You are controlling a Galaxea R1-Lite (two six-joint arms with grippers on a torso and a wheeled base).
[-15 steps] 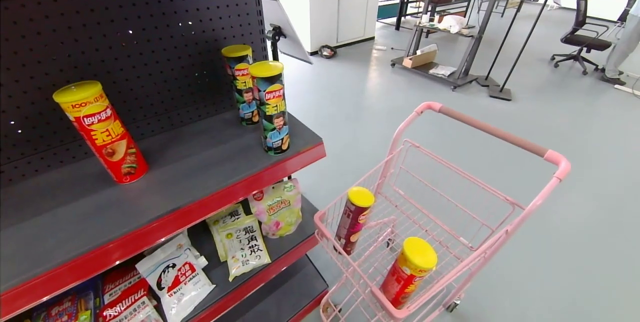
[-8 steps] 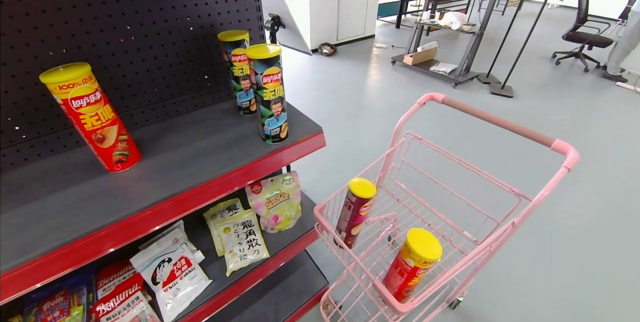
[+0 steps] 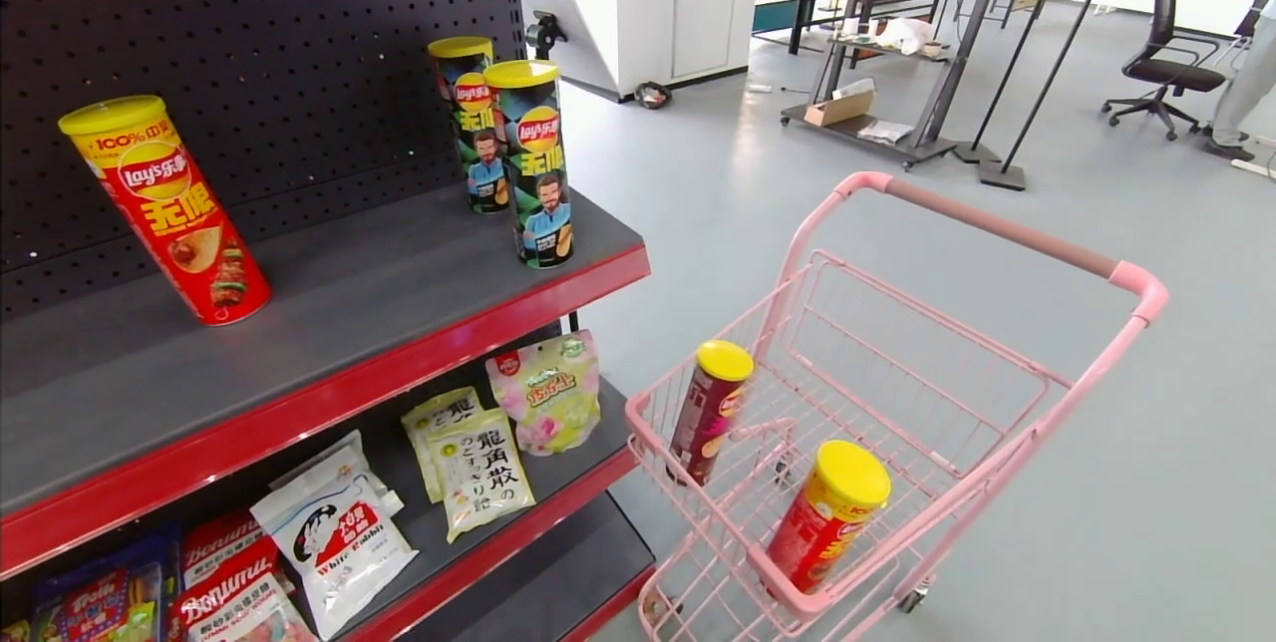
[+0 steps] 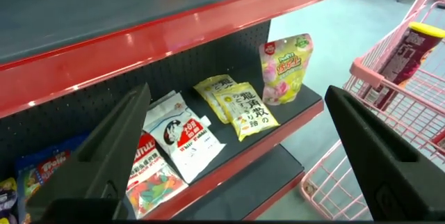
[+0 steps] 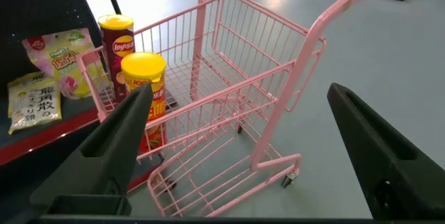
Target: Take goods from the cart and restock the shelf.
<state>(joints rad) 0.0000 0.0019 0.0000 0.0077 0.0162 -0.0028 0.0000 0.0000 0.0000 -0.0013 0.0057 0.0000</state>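
Observation:
A pink cart stands to the right of the shelf. Inside it lean a maroon can with a yellow lid and a red can with a yellow lid. On the top shelf board stand a red can and two dark cans. My left gripper is open, in front of the lower shelf's snack bags, holding nothing. My right gripper is open and empty above the floor beside the cart, with the red can and maroon can beyond it.
Snack bags stand and lie on the lower shelf. Between the red can and the dark cans the top board is bare. Behind the cart are grey floor, a screen stand and an office chair.
The whole head picture has shifted, so the camera moved: shelf cans sit higher in it, and the cart shows slightly larger. The cans keep their places relative to shelf and cart.

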